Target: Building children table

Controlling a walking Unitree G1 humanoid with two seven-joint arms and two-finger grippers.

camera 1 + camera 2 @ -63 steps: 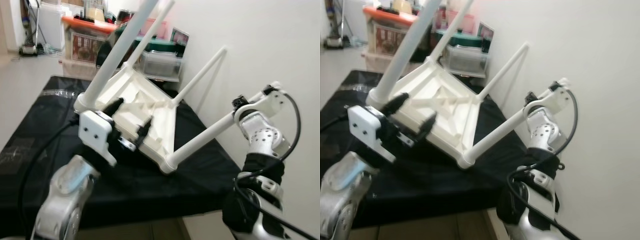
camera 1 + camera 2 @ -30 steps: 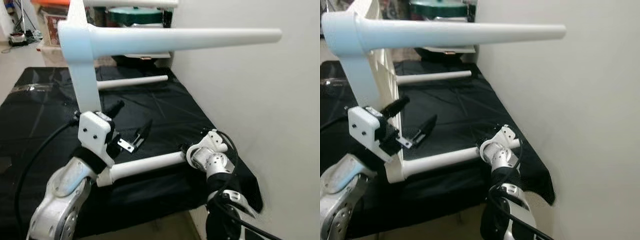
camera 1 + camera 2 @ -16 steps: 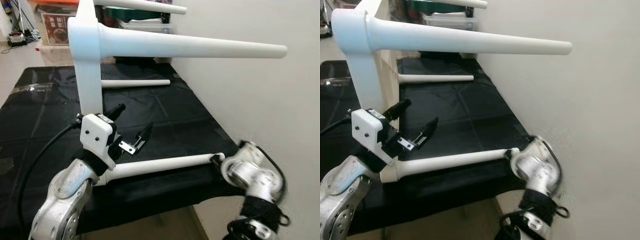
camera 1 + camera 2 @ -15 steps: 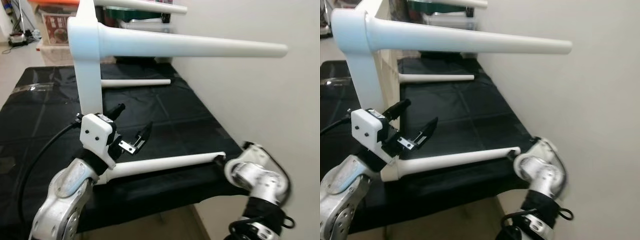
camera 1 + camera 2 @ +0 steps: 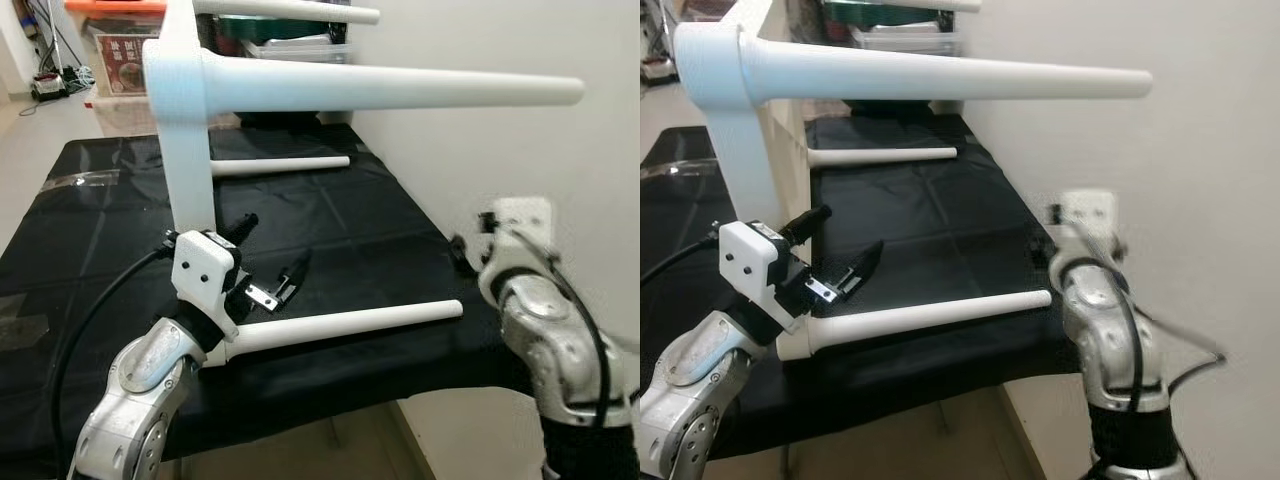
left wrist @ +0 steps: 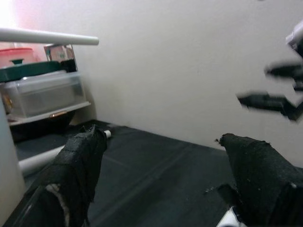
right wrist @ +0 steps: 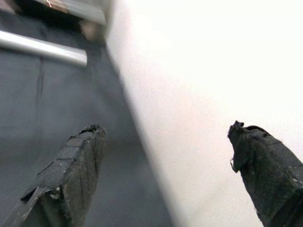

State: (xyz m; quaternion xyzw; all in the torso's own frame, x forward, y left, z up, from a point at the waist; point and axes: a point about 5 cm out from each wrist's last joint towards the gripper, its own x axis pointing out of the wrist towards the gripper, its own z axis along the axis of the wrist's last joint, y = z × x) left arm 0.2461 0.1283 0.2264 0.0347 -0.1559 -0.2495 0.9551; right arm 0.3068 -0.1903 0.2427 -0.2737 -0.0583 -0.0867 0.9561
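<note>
The white children's table stands on its side on the black-covered bench. Its top is upright and its legs point right. The lower near leg lies along the cloth, and the upper near leg juts out level above it. My left gripper is open beside the top's lower corner, with nothing between its fingers. My right arm is raised off the bench's right edge by the wall. The right gripper is open and empty, clear of the lower leg's tip.
A white wall runs close along the bench's right side. Storage boxes and an orange-lidded bin stand behind the bench. The far lower leg rests on the cloth near the back. Bare floor lies to the left.
The table has swung from tilted, legs-up, onto its side. My right gripper has come off the lower leg's tip and moved to the right. The left gripper has stayed by the corner.
</note>
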